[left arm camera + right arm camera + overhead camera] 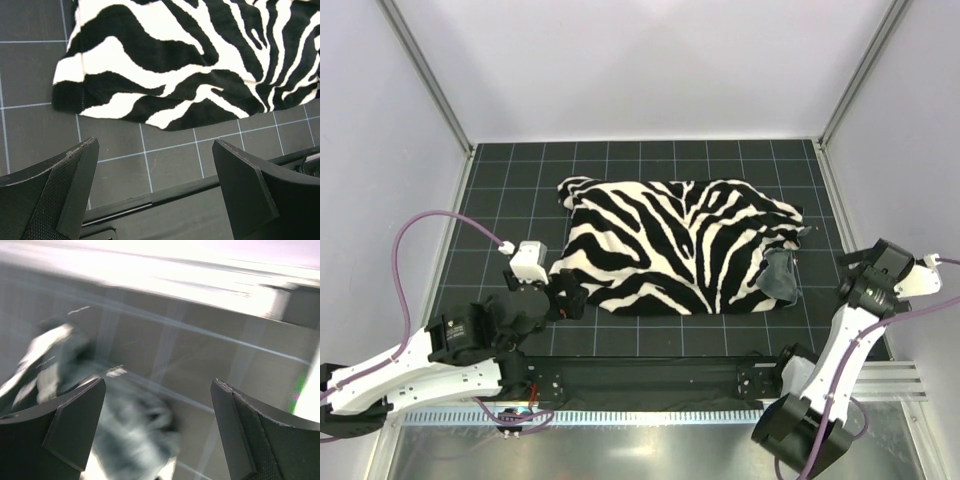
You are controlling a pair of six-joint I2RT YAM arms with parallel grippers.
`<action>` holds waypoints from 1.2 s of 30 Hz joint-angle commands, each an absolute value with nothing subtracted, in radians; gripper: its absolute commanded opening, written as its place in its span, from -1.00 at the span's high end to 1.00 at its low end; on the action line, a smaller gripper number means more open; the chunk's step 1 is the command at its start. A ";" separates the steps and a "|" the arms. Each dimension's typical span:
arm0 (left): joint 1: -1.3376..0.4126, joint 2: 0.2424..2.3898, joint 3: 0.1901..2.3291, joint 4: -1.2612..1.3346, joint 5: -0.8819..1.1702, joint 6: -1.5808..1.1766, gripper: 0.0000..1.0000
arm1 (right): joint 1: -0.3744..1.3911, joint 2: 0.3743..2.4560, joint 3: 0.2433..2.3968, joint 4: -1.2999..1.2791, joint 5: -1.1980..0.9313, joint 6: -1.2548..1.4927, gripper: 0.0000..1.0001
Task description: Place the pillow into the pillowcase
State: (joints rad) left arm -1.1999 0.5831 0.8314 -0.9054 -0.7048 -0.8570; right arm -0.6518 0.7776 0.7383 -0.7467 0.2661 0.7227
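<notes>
The zebra-striped pillowcase (680, 245) lay flat on the table (500, 170), soft, floppy, probably light; its grey flap (781, 277) offered a pinch. The left fingers (75, 185) and right fingers (75, 425) gaped wide, empty.

Jaws stand wide apart on left gripper (155, 150) and right gripper (157, 387).

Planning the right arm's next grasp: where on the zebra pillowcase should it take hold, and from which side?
Probably the grey flap turned out at the near right corner of the pillowcase, approached from the right. It is a loose fold sticking out past the flat zebra body, likely thin enough to pinch, and the open right gripper is already on that side.
</notes>
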 commanded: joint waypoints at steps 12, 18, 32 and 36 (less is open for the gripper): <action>-1.197 0.611 0.835 -0.874 -0.747 -0.877 -0.99 | -0.246 0.830 0.506 -0.321 -0.271 0.541 -0.71; -1.197 0.604 0.834 -0.879 -0.745 -0.877 -0.99 | -0.150 0.972 0.485 -0.283 -0.175 0.546 -0.27; -1.197 0.569 0.822 -0.888 -0.753 -0.881 -1.00 | -0.152 0.860 0.702 -0.609 0.365 0.638 0.78; -1.197 0.587 0.821 -0.881 -0.753 -0.877 -0.99 | -0.152 0.910 0.712 -0.618 0.344 0.647 0.78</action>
